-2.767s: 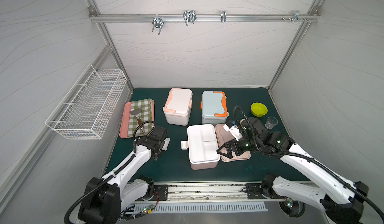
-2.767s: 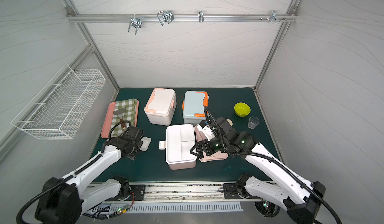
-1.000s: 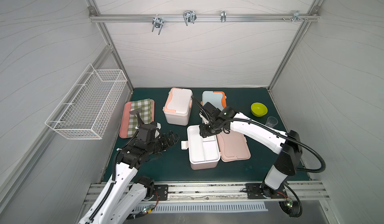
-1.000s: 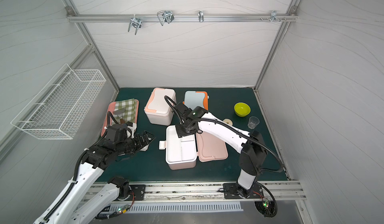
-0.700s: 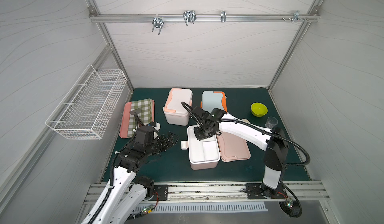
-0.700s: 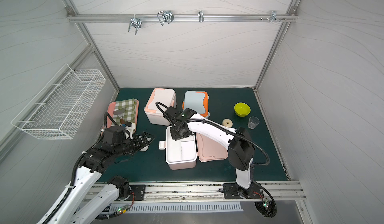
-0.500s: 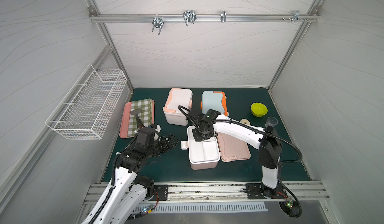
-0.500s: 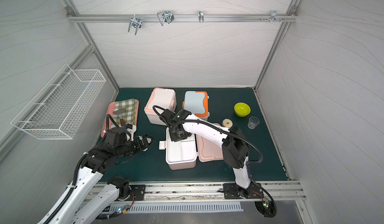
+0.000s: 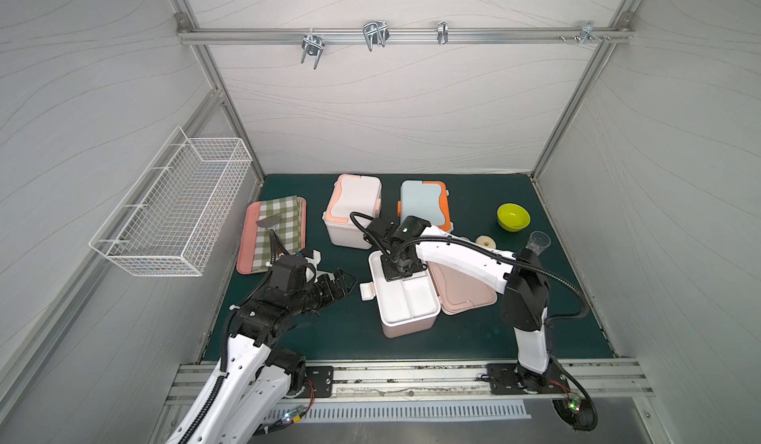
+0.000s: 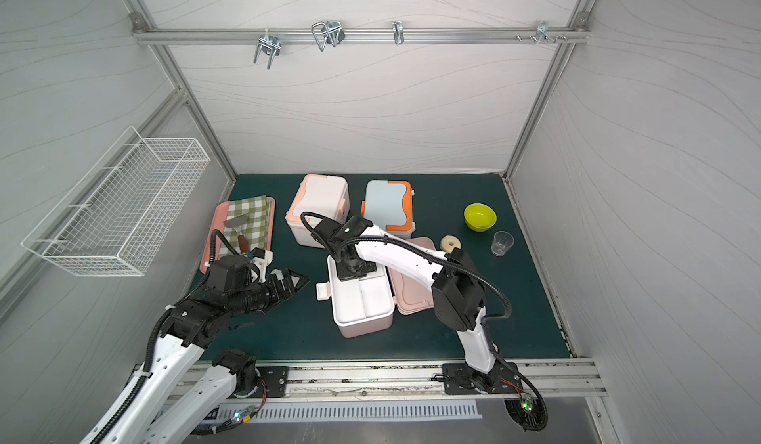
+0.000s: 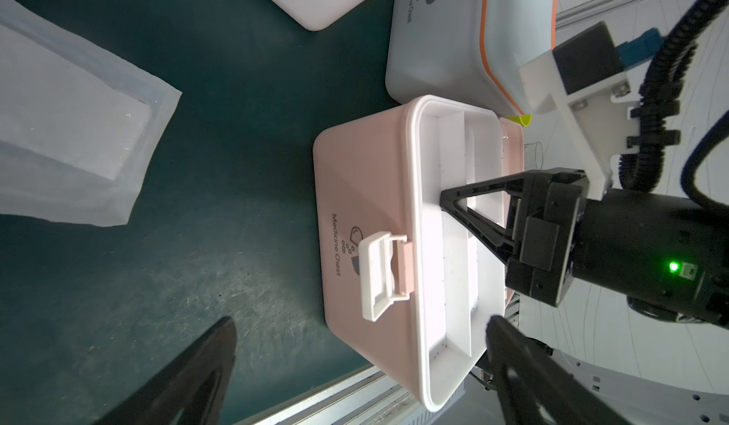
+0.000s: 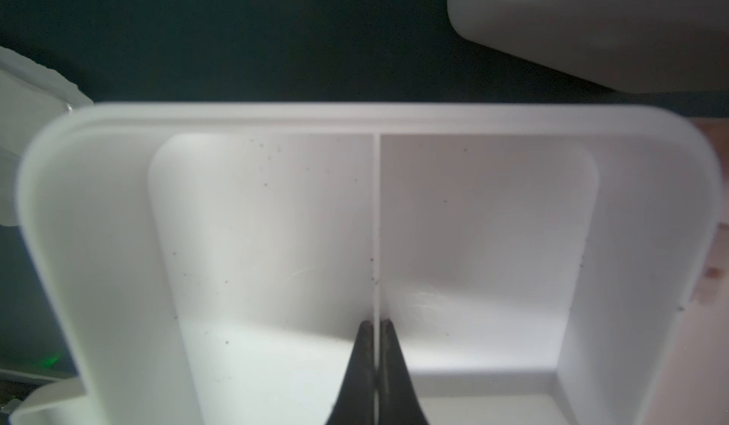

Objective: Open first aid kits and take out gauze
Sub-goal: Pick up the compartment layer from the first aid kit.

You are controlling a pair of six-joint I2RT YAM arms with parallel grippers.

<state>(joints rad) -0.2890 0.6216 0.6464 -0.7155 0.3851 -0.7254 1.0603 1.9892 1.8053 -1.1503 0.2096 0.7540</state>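
In both top views the pink kit (image 9: 407,330) stands open, its lid (image 9: 461,293) flat beside it. The white-and-peach kit (image 9: 352,207) and blue kit (image 9: 424,203) are shut. The left gripper (image 9: 344,282) hangs spread above the mat (image 9: 514,339).

Left wrist view: a wrapped gauze pad (image 11: 67,143) lies on the mat, apart from the pink kit.

Right wrist view: the right gripper (image 12: 376,326) pinches the divider (image 12: 376,226) of the white insert (image 12: 256,226). You are likely at insert removal; pull straight up, bracing the kit if it rises.
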